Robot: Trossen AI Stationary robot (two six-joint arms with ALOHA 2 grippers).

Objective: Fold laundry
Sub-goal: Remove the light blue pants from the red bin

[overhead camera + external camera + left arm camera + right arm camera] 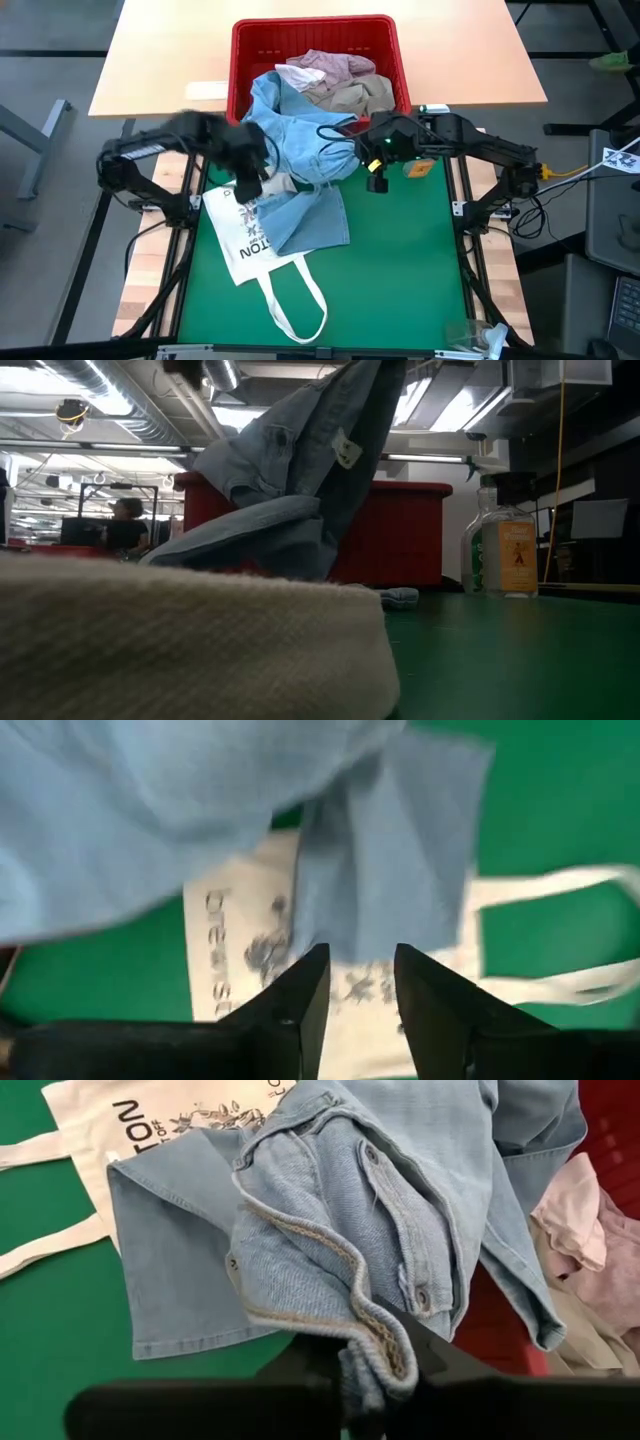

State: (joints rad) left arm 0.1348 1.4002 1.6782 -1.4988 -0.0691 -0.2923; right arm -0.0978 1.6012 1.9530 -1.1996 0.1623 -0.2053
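Right tool (385, 1365) is clamped on the jeans (300, 150) by the waistband — likely to lift them from the red basket (250, 40) at the table's far edge — while left tool (358, 982), fingers apart, hovers over a tote bag (240, 235).

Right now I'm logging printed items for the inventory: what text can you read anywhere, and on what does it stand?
"TON", large dark capitals: on the white tote bag, the word's start hidden under the jeans.
Smaller line beside it on the tote: too small to read surely.
"brew...", blurred lettering: same tote, left wrist view.
Orange label on the clear bottle: print too blurred to read.
Pale tag on the hanging jeans: no readable text.
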